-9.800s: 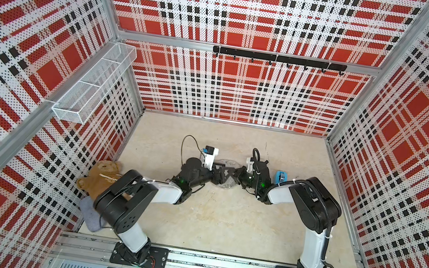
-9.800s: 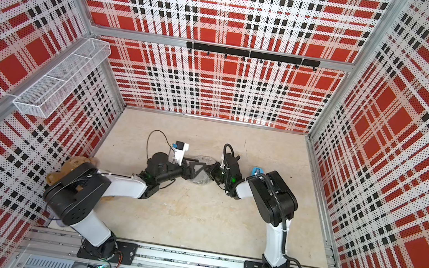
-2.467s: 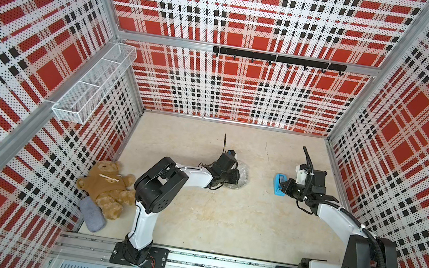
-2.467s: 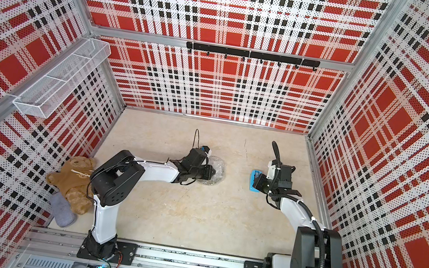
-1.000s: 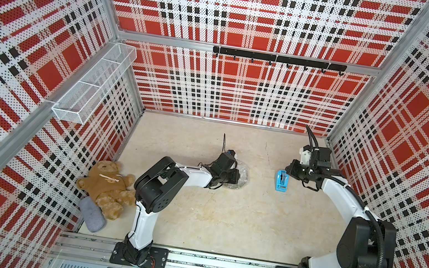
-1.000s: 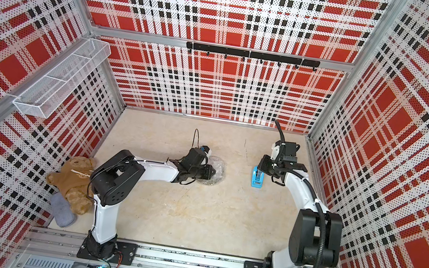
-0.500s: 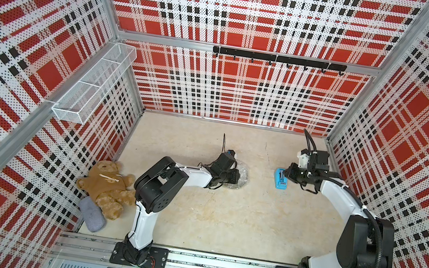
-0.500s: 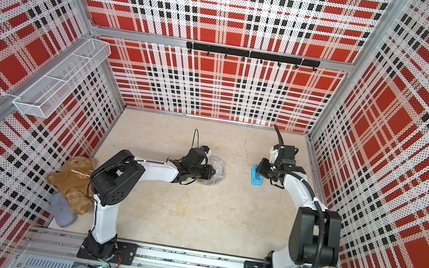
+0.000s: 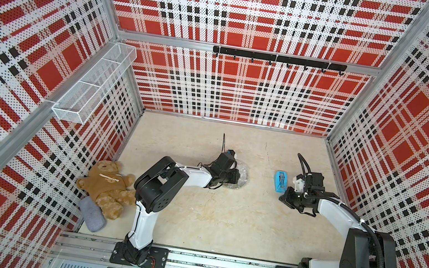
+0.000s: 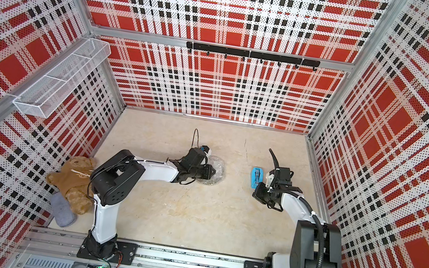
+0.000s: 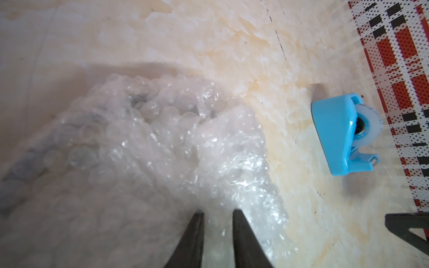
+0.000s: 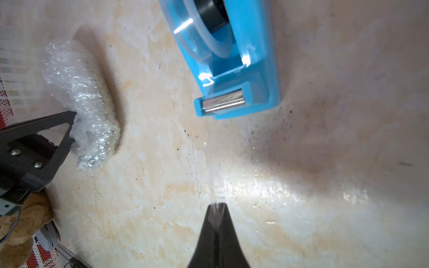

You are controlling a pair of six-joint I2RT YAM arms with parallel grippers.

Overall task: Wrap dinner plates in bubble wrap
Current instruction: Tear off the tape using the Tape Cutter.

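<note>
Now that the right end effector (image 12: 216,205) has drawn back from the tape dispenser (image 9: 281,181), pinched on a clear glossy strip (image 12: 212,181), taping looks next. At tabletop (image 9: 222,223) centre, nine o'clock of the dispenser, the left end effector (image 11: 218,212) clamps crinkly, domed bubble wrap (image 11: 162,143) hiding the dinner plate.

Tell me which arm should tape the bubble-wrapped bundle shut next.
Right. The right tool is shut on what looks like a clear tape strip leading toward the blue dispenser, while the left tool grips the bubble wrap, likely holding the fold closed.
</note>
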